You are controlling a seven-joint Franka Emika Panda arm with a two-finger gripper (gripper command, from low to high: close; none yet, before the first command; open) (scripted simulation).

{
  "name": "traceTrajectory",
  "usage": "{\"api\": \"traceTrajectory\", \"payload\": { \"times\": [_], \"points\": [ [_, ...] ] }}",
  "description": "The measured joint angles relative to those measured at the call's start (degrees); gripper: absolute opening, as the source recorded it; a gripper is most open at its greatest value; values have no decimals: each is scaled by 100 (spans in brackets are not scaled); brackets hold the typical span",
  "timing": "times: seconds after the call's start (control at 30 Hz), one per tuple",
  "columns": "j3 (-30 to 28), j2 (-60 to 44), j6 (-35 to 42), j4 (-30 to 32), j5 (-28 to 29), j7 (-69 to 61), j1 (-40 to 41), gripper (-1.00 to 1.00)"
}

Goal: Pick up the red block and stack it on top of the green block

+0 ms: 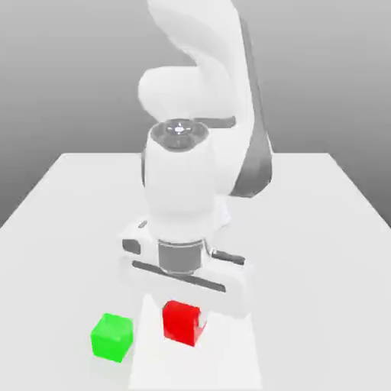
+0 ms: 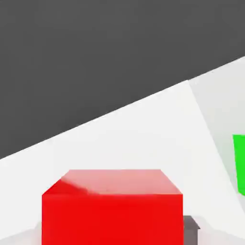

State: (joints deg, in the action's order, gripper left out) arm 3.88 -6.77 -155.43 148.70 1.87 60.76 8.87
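- Red block [image 1: 182,322]: a plain, glossy cube with sharp edges and no markings, held above the white table [image 1: 321,252]
- Gripper [image 1: 183,317]: smooth white housing directly above the red block, its fingers closed in on the block's sides
- Green block [image 1: 112,336]: a matching unmarked cube, near the red block toward the exterior view's left, apart from it

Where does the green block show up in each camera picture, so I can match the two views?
Exterior view: the green block sits low in the picture on the white table, apart from the red block, on that block's left as this view shows it.
Hand view: a green sliver at the picture's edge.
Shared landmark: the red block.
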Motion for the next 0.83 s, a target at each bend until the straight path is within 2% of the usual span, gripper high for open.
{"api": "traceTrajectory", "payload": {
  "times": [0.53, 0.7, 0.73, 0.83],
  "points": [
    [-232, 562, 422, 140, -169, -3815, 1129, -100],
    [-238, -277, -385, 109, -118, -3967, 1138, -100],
    [-244, -419, -521, 103, -104, -3960, 1134, 100],
    [-244, -419, -521, 103, -104, -3960, 1134, 100]
  ]
}}
